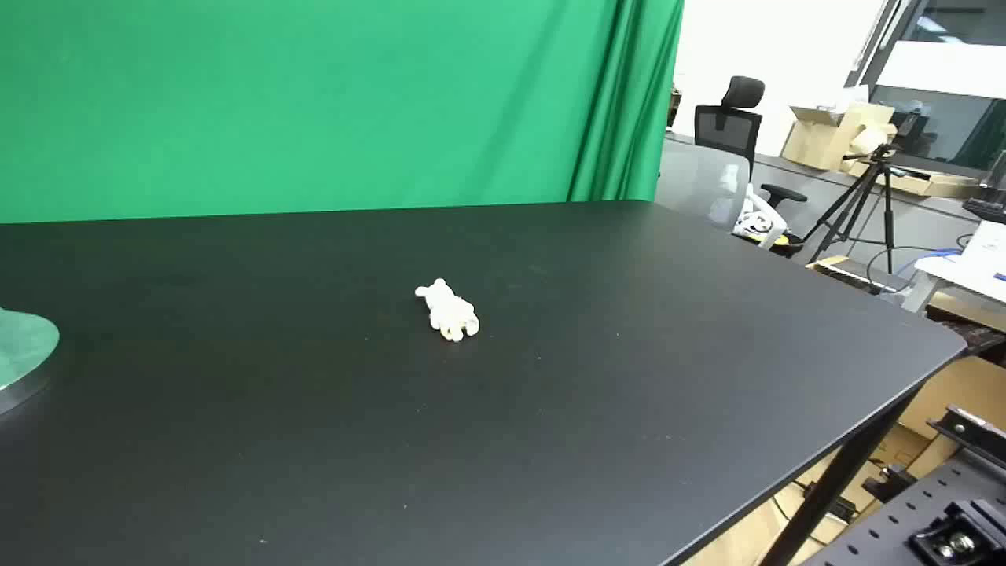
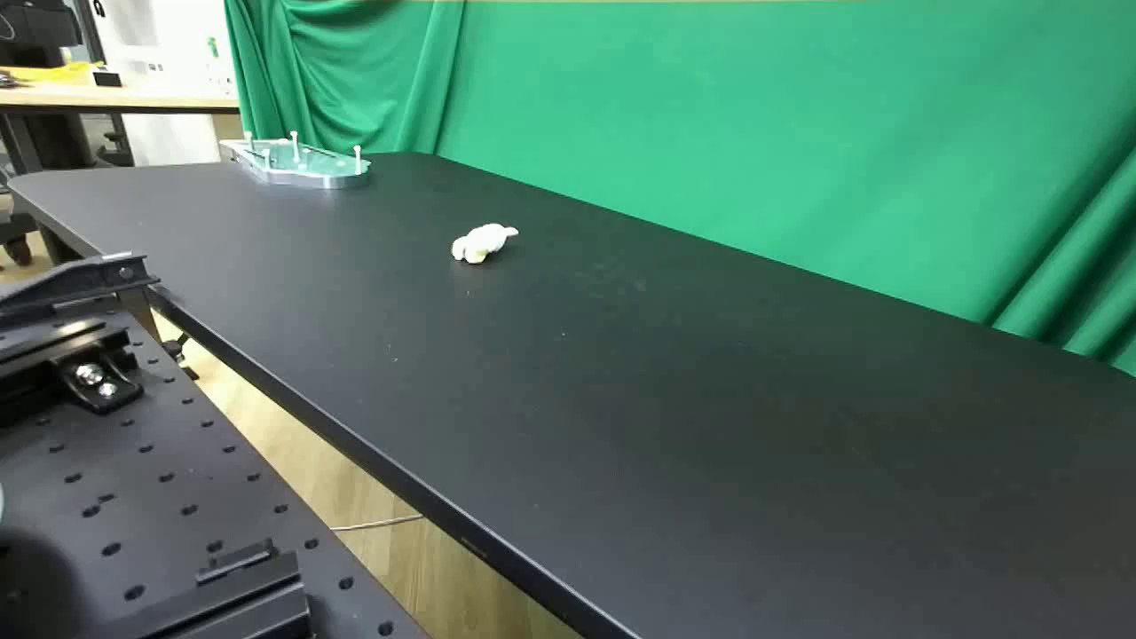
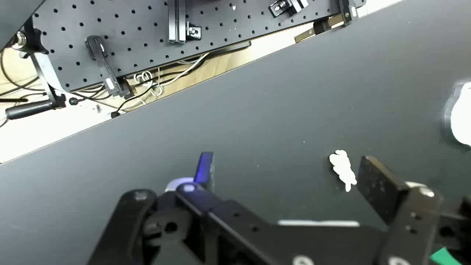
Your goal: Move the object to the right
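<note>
The object (image 1: 452,310) is a small white-cream lump shaped like a figurine, lying on the black table (image 1: 314,440). It also lies there in an exterior view (image 2: 484,241). In the wrist view the object (image 3: 343,169) appears bright white, between the two fingers in the picture and close to the right-hand finger. My gripper (image 3: 288,158) is open with its fingers wide apart and holds nothing. It appears to be above the table, and the object rests on the tabletop below. The gripper and arm are out of view in both exterior views.
A pale green disc (image 1: 23,350) sits on the table; in an exterior view the disc (image 2: 302,164) carries several short upright posts. A perforated metal platform (image 2: 222,524) stands beside the table edge across a gap. A green curtain (image 1: 314,102) hangs behind the table.
</note>
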You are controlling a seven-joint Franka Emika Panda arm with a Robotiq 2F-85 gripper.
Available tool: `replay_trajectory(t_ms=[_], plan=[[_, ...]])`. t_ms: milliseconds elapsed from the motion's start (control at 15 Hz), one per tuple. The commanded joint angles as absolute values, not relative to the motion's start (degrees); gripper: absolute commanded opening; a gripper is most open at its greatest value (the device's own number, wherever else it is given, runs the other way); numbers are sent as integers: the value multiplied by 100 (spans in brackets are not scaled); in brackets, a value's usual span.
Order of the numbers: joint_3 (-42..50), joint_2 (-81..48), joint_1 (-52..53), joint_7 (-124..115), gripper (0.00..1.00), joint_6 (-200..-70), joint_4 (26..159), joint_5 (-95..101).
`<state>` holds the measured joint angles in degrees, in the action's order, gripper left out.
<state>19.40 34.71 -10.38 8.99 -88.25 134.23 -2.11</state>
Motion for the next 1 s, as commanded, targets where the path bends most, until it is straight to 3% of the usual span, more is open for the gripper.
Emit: replay_trajectory(t_ms=[0,933], plan=[[1849,3440,-1157,971,100,-8813,13424,-257],[1847,3389,-1157,1004,100,-8814,13496,-256]])
